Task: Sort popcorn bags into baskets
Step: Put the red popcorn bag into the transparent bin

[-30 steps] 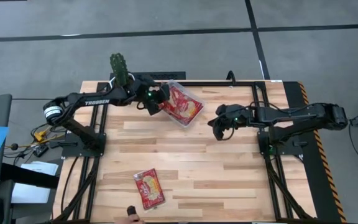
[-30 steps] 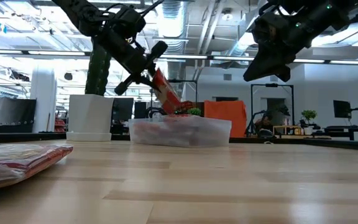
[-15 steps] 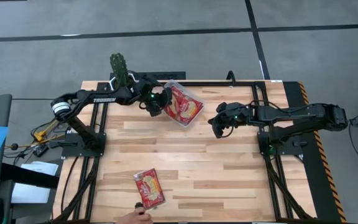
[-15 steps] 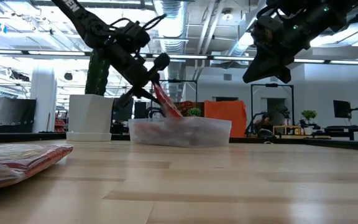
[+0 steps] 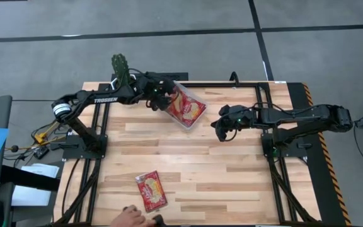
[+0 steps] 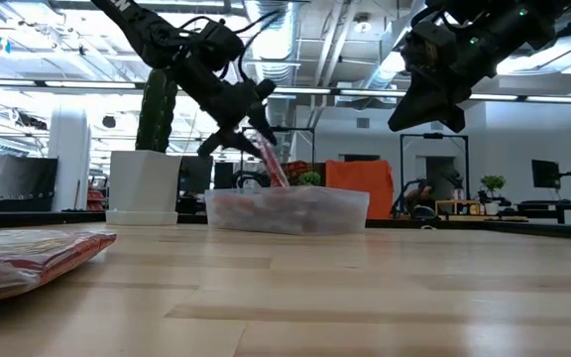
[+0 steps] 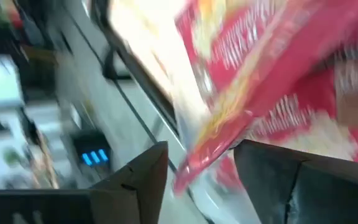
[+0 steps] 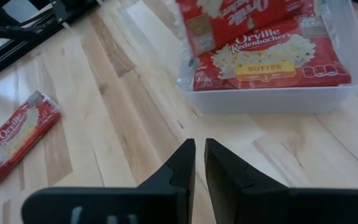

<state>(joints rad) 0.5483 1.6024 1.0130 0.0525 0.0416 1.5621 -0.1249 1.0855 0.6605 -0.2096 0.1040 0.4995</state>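
Note:
A clear basket (image 5: 201, 117) at the far middle of the table holds several red popcorn bags (image 8: 272, 59). My left gripper (image 5: 163, 94) hovers open at the basket's left end. One popcorn bag (image 6: 270, 161) slants down from between the fingers, with its lower end in the basket. That bag's upper end (image 7: 199, 163) shows between my open fingers. Another popcorn bag (image 5: 151, 191) lies flat near the front edge. My right gripper (image 5: 222, 130) hangs above the table right of the basket. Its fingers are almost together, with nothing between them. My left gripper stands open on either side of the slanting bag's upper end (image 7: 199, 163), coming at it from the table's left and above. The blur hides whether a finger touches the bag. The bag's lower end rests in the basket.
A cactus in a white pot (image 5: 121, 66) stands at the far left corner, close behind my left arm. A person's hand (image 5: 131, 217) reaches over the front edge beside the lying bag. Bare wood lies between the basket and the front bag.
My left gripper has opened and drawn a little toward the far edge. The bag it held has dropped lower, and its lower end has sunk into the basket. A person's hand has come in at the near edge.

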